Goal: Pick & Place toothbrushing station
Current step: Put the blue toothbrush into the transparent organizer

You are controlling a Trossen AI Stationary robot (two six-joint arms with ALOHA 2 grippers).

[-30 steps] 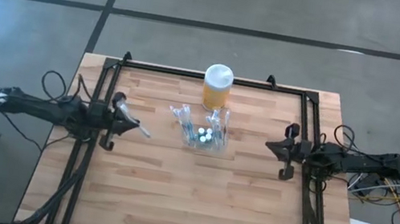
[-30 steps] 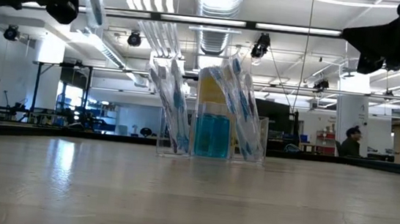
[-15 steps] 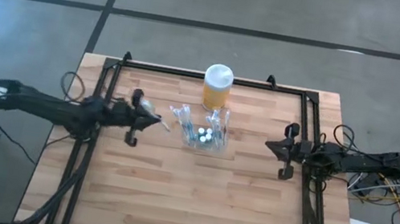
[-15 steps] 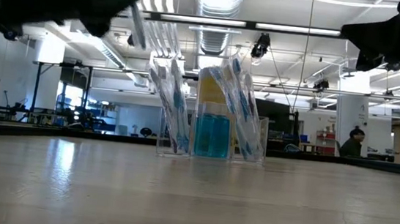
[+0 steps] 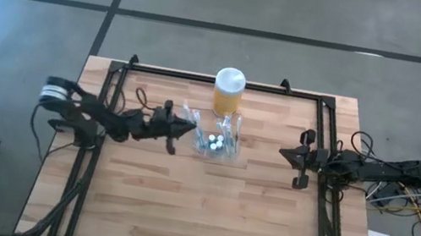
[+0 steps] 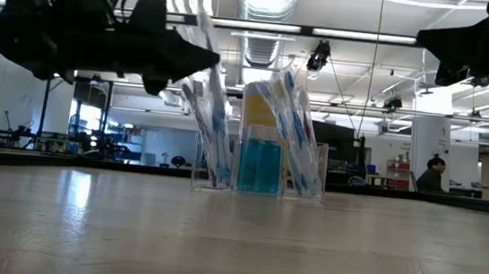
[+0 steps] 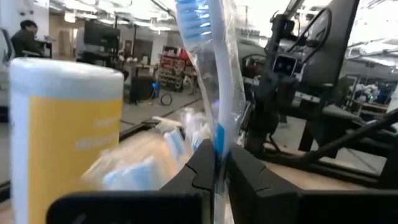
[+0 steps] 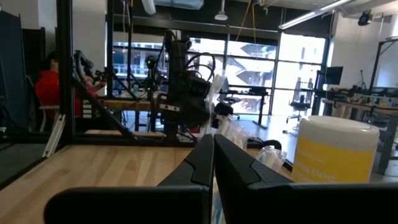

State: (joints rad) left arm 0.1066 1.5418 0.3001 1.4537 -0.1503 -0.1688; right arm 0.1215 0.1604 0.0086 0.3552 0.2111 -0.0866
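Pale wooden slatted tabletop point(image 5: 178, 207): left gripper point(image 5: 185, 128), clamped on wrapped blue-and-white toothbrush point(image 7: 211, 81), is now arriving beside clear plastic toothbrushing station point(image 5: 215, 142), insertion imminent.

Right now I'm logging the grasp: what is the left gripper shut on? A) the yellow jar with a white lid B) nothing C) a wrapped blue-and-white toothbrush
C: the left gripper is shut on the wrapped blue-and-white toothbrush, beside the yellow jar.

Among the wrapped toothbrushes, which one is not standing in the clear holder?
The toothbrush clamped in the left pincer; it is held above the table beside the clear holder, whereas the others stand in it.
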